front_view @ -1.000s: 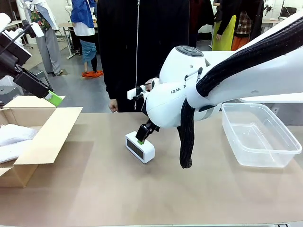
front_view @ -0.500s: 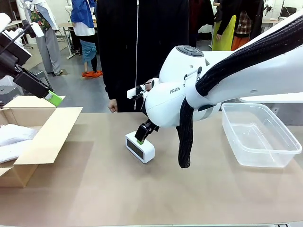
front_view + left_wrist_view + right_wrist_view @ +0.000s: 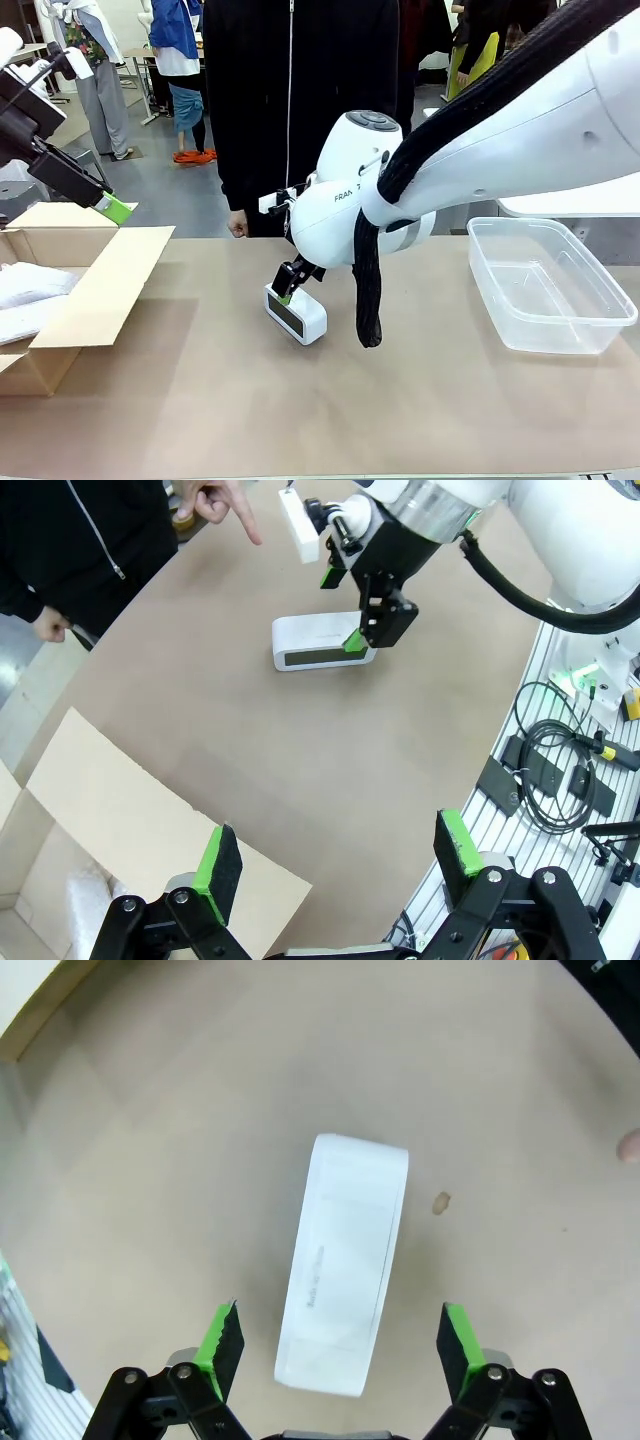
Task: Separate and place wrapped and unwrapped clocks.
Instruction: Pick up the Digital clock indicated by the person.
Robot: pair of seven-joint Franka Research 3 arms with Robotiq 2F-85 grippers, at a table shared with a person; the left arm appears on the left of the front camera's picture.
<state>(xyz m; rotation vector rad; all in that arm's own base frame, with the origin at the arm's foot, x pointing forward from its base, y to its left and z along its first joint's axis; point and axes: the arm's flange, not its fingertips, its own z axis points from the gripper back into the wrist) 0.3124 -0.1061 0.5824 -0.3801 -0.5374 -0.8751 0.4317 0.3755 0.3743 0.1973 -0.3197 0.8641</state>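
Bare clock [image 3: 296, 313] stands mid-table, dark face toward the robot, on the brown paper cover. In the right wrist view it sits between the spread fingers, nearer the left pad, long axis running away from the camera and a little skewed. Not gripped.

Right gripper [image 3: 287, 285] has shifted left and down over the last second and now hangs directly above the clock's far end, jaws wide, one green pad [image 3: 284, 295] just over the top edge. Contact not clear from the front; the left wrist view shows a pad low against the clock's end.

Reading: approach about finished, closing comes next. The skew may call for a small wrist turn first, or the pads will catch on corners.

Left gripper [image 3: 335, 855] unchanged, jaws wide, empty, held high over the open cardboard box [image 3: 95, 280] at the table's left. Two whitish wrapped bundles [image 3: 28, 284] show inside the box, so the wrapped ones look sorted already.

Clear plastic tub [image 3: 545, 285] at right, nothing in it; probably the bare clock's place.

Person stands at the far edge, one hand [image 3: 212, 502] pointing down at the table near the clock.
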